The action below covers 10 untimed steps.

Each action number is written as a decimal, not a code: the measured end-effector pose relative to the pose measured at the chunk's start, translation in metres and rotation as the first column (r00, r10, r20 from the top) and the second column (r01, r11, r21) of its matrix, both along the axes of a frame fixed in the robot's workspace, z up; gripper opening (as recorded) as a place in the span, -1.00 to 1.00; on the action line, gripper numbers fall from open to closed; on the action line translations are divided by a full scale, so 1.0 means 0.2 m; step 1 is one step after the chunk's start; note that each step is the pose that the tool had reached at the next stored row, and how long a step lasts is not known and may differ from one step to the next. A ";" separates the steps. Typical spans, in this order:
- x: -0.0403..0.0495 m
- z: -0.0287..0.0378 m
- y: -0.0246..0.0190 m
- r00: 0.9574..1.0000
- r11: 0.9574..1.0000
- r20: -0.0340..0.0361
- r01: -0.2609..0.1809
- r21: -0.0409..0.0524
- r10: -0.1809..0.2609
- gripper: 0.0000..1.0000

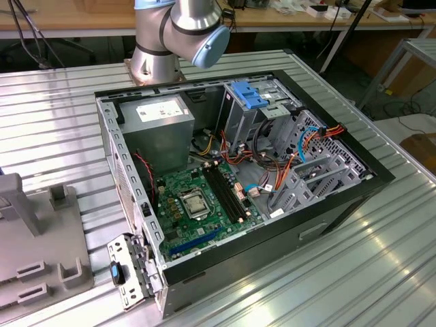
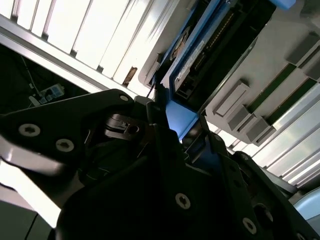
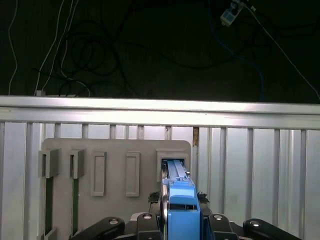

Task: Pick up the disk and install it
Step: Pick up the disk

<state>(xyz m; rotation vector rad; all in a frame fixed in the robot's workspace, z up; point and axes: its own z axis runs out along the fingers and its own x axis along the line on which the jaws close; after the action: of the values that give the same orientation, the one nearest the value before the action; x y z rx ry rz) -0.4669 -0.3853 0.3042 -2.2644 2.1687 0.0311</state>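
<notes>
one disk (image 3: 181, 212) in end effector (image 3: 182, 196) grip

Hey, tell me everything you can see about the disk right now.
The disk stands on edge in the end slot of a grey slotted holder that lies on the ribbed metal table. In both wrist views it is a flat dark drive framed by bright blue plastic carrier rails. Its blue end piece points toward the gripper, whose black body sits on either side of that end. It is clamped in the gripper.
</notes>
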 end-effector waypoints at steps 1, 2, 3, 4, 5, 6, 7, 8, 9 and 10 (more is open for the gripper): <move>0.000 0.000 0.000 1.000 1.000 0.000 0.019 0.000 -0.019 -0.25; 0.000 0.000 0.000 1.000 1.000 0.000 0.023 0.000 -0.023 -0.25; 0.000 -0.001 0.000 0.999 0.999 0.000 0.043 0.000 -0.043 -0.25; 0.000 -0.001 0.000 0.999 0.999 0.000 0.046 0.000 -0.046 -0.25; 0.000 -0.001 0.000 0.999 0.999 0.000 0.048 0.000 -0.048 -0.25; 0.000 -0.001 0.000 0.999 0.999 0.000 0.052 0.000 -0.052 -0.25; 0.000 -0.001 0.000 0.998 0.998 0.000 0.055 0.000 -0.055 -0.25; 0.000 -0.001 0.000 0.998 0.998 0.000 0.058 0.000 -0.058 -0.25; 0.000 -0.001 0.000 0.998 0.998 0.000 0.061 0.000 -0.061 -0.25; 0.000 -0.001 0.000 0.998 0.998 0.000 0.063 0.000 -0.063 -0.25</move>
<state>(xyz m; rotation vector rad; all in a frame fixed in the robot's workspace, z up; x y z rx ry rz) -0.4668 -0.3853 0.3040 -2.1943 2.2387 0.0308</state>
